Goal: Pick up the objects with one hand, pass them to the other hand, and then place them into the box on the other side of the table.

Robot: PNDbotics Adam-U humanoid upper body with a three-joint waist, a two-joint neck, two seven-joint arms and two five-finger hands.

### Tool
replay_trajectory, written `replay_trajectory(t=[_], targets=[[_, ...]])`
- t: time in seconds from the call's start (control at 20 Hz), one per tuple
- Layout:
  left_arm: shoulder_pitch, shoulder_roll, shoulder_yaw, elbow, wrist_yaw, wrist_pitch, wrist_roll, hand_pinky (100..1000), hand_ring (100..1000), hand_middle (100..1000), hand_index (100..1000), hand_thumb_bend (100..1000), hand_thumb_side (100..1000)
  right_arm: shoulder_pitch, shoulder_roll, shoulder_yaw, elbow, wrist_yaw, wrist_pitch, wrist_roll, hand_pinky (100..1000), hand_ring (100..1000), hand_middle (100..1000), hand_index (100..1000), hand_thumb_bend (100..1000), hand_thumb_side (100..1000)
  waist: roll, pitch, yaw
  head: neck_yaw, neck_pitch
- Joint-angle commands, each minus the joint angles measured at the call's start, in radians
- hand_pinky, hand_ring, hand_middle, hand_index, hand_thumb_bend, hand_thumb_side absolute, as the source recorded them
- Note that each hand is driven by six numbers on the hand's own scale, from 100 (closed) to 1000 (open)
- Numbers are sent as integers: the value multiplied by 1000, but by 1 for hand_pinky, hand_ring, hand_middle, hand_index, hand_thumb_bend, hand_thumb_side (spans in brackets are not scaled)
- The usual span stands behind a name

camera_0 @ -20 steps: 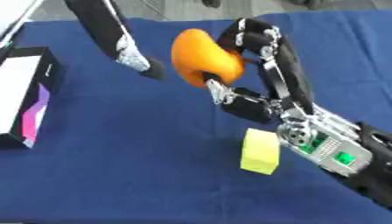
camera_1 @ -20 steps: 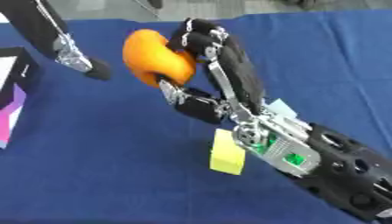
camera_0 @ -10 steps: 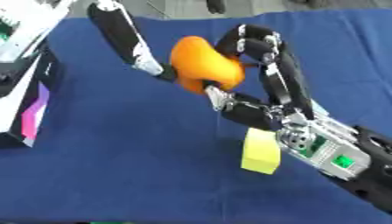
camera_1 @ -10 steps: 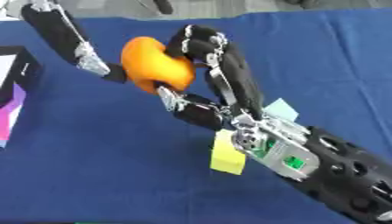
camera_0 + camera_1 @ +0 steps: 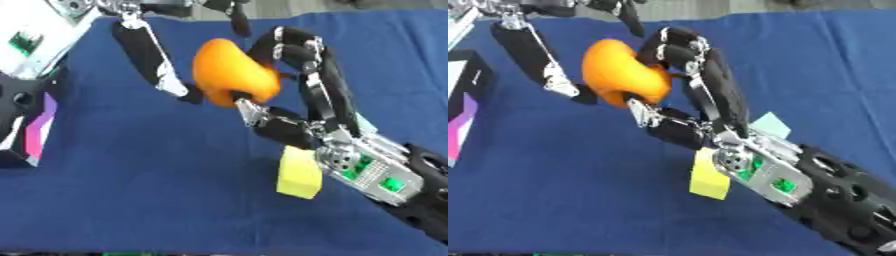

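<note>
Right hand gripping orange object, partly hidden

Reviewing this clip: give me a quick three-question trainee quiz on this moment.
1. True or false: the right hand has its fingers and thumb curled round the orange object.
2. What lies on the blue cloth below the right hand? A) a yellow block B) a red cup C) a spoon
3. Fill in: the left hand reaches toward the orange object with ____ fingers.

Key: 1 true; 2 A, the yellow block; 3 straight.
</note>
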Motion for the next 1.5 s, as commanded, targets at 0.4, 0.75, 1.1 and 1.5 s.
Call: replay_trajectory(t=[0.4,0.75,1.1,1.5], targets=[[-10,22,-24,-33,165,24,-42,904,1000,685,839,399,355,10,-26,0,-13,15,20,2,383,383,508,521,100,100,-2,-12,4,-19,-5],[-13,42,-15,-48,270,80,-76,895,1000,636,802,308,349,21,-27,3,-13,20,33,-9,380,381,508,521,100,100,-2,-10,5,-21,-3],[-7,41,-20,-32,342,153,-44,822,1000,445,628,100,339,27,-26,6,-13,11,25,-14,381,385,515,528,100,100,-1,-8,0,-24,-5],[-6,36,-33,-40,356,185,-41,775,1000,276,434,100,227,30,-29,-1,-13,18,19,-9,461,455,583,612,332,100,-1,-8,-1,-23,-4]])
